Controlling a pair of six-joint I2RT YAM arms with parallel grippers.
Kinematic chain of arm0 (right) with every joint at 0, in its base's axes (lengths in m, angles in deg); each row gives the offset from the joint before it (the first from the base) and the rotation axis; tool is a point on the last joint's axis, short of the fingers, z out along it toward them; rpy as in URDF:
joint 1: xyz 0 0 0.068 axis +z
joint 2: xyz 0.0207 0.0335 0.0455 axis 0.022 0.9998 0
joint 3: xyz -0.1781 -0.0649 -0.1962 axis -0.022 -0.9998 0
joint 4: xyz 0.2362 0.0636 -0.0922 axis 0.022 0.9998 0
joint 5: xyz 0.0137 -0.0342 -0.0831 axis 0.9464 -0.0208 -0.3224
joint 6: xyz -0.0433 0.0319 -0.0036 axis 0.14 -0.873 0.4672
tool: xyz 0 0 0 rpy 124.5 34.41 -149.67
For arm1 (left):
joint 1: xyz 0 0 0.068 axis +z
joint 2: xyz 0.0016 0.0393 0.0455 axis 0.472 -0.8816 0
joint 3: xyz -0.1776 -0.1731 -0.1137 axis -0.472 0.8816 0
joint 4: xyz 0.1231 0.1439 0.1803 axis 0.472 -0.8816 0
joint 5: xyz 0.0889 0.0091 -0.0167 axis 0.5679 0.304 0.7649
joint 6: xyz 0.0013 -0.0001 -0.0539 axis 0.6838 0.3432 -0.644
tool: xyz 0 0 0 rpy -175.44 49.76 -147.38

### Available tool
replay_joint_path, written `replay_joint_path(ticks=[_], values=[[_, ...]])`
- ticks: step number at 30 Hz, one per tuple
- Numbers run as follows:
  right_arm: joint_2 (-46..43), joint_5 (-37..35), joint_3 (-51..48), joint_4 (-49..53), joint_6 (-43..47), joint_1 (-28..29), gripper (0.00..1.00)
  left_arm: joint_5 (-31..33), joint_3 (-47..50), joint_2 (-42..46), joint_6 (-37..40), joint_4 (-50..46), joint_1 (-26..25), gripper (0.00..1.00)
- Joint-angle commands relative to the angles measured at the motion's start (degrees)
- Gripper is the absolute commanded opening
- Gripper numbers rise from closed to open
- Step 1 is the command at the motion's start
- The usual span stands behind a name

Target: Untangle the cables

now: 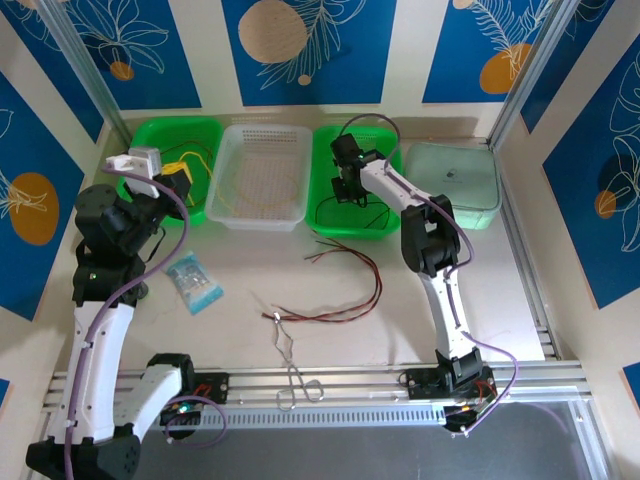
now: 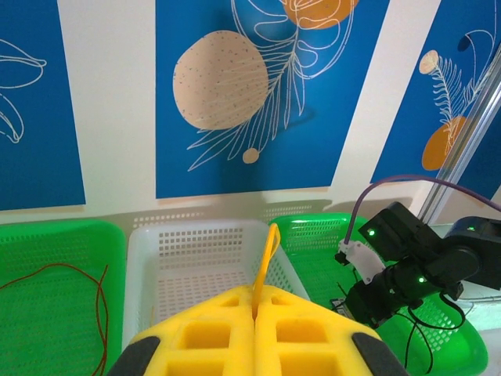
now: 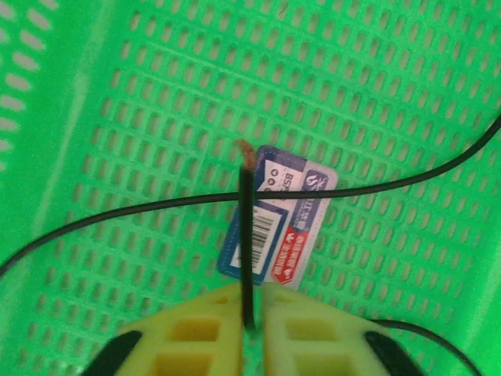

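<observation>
Nearest the bases lie silver metal forceps [image 1: 290, 368]. Beyond, thin red and dark brown cables [image 1: 352, 285] curl loose on the table [image 1: 480, 300]. Farther back, the left gripper [image 2: 256, 301] is clamped on a thin yellow-orange cable [image 2: 268, 254] over the left green plastic basket [image 2: 47, 243]. The right gripper [image 3: 250, 296] pinches a thin black cable [image 3: 246, 227] near its bare tip, over the right green plastic basket [image 3: 156, 94]. They look light, limp and snag-prone, best gripped near an end.

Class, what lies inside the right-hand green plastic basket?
A thin black cable crosses a blue, white and red printed card; the right gripper's yellow fingers hide the basket's nearer floor.
</observation>
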Motion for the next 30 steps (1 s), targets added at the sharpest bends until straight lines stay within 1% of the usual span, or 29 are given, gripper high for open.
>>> replay_joint_path(ticks=[1,2,4,5,8,10,12,14,16,20,22,24,26,30], values=[[-0.18,-2.2,2.72,4.44,2.08,0.28,0.31,-1.14,0.29,0.27,-1.18,1.98,-0.11,0.0],[-1.33,-1.75,2.58,4.13,1.64,0.08,0.38,-1.09,0.17,0.11,-1.2,1.81,-0.11,0.0],[-4.04,0.16,2.68,3.59,0.9,-0.55,0.56,-1.04,-0.14,-0.26,-1.29,1.67,-0.11,0.0],[-5.19,0.66,2.95,3.6,0.78,-0.8,0.59,-0.67,-0.31,-0.46,-1.42,1.69,-0.19,0.0],[-8.89,1.21,3.69,3.69,0.95,-1.17,0.65,0.06,-1.24,-1.45,-1.67,1.62,-0.28,0.0],[-11.36,1.59,3.91,4.09,1.04,-1.26,0.71,0.03,-2.02,-2.58,-1.64,1.97,-0.37,0.0],[-13.8,1.75,3.59,4.6,1.13,-1.27,0.81,-0.08,-3.01,-4.07,-1.59,2.37,-0.54,0.0],[-16.79,1.88,2.33,4.49,0.87,-1.27,0.87,-0.08,-4.09,-5.82,-1.53,2.99,-1.02,0.0],[-20.42,2.31,0.0,3.95,0.2,-1.26,0.9,0.91,-4.97,-7.92,-1.14,4.3,-2.03,0.0],[-29.6,3.55,-8.01,-0.44,-1.37,-1.35,0.92,6.48,-6.29,-12.62,2.38,11.27,-6.01,0.0],[-33.23,4.78,-10.58,-2.0,-2.09,-1.59,0.94,7.88,-10.67,-17.36,3.69,10.87,-7.24,0.0],[-35.47,5.17,-10.83,-1.21,-2.12,-1.7,0.95,7.91,-15.05,-22.15,3.81,10.56,-7.72,0.0],[-37.39,5.24,-10.83,-0.37,-2.03,-1.7,0.96,8.25,-18.3,-26.34,4.3,12.23,-8.46,0.0],[-42.22,5.9,-12.76,-0.43,-1.92,-1.79,0.97,10.16,-26.99,-35.22,4.11,13.02,-9.46,0.0]])
